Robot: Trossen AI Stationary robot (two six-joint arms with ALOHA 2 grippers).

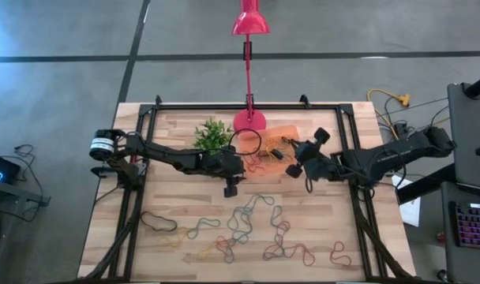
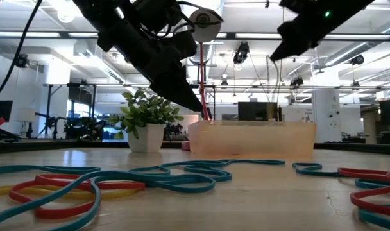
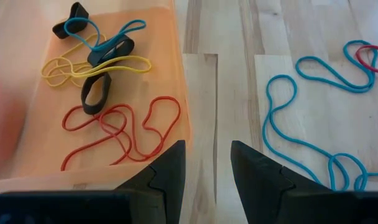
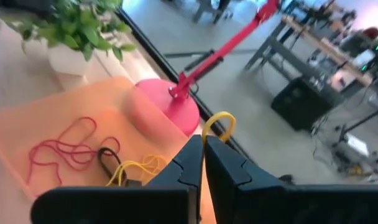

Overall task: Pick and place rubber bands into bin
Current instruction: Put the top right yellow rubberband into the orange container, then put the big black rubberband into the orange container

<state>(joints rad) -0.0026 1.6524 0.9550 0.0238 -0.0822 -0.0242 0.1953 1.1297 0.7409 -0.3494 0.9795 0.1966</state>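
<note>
A handful of rubber bands [image 3: 108, 93] already lie in the bin [image 3: 176, 74] beside my left gripper [image 3: 207, 168], jaws spread and empty, while my right gripper [image 4: 203, 155], above the bin, pinches a yellow band [image 4: 217, 124], and I judge most bands [image 1: 252, 225] still wait on the table [image 1: 319, 213].

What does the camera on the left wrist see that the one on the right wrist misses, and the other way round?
Only the left wrist view shows the bare wooden table, with long blue rubber bands lying loose on it beside the tray, seen past the open left claw.

Only the right wrist view shows the round pink lamp base, the small green potted plant, and a yellow rubber band pinched in the shut right claw.

Both show the shallow orange translucent plastic bin, already holding red, yellow and black bands.
</note>
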